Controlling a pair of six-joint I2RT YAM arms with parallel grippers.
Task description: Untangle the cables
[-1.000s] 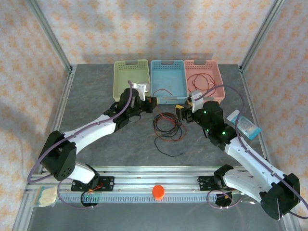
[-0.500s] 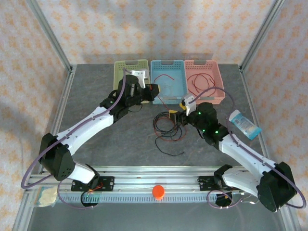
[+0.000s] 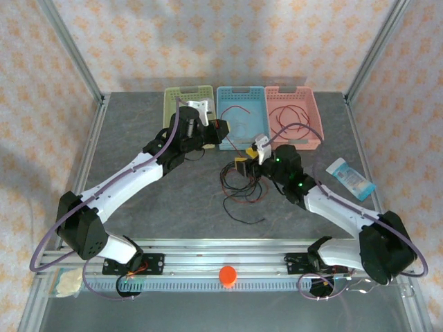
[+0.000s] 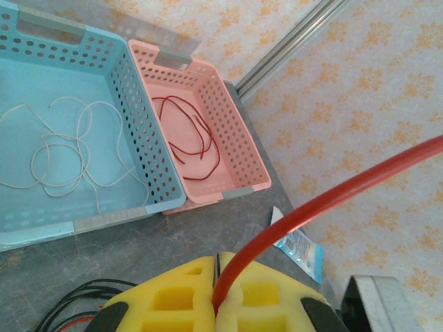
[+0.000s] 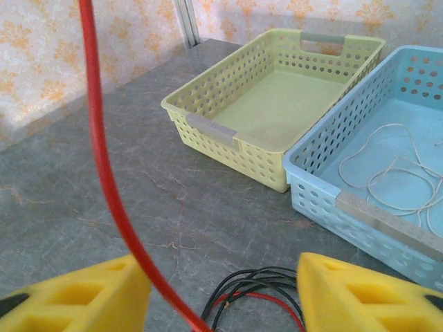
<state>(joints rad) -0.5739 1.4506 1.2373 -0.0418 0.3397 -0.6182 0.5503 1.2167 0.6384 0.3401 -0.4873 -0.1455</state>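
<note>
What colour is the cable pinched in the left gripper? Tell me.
Red; the cable in the left gripper shows best in the left wrist view.

— Site class?
— Robotics lab test cell. Evidence: aluminium frame posts [image 3: 69, 48], printed backdrop panels [image 3: 228, 41], grey tabletop [image 3: 173, 200], slotted mounting rail [image 3: 228, 259] carrying two arm bases [image 3: 86, 232].

Open table [image 3: 173, 207] left of cables [image 3: 241, 182]; baskets [image 3: 241, 90] behind.

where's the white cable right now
In the left wrist view, the white cable lies in loose loops inside the blue basket, the middle one between the yellow basket and the pink basket.
</note>
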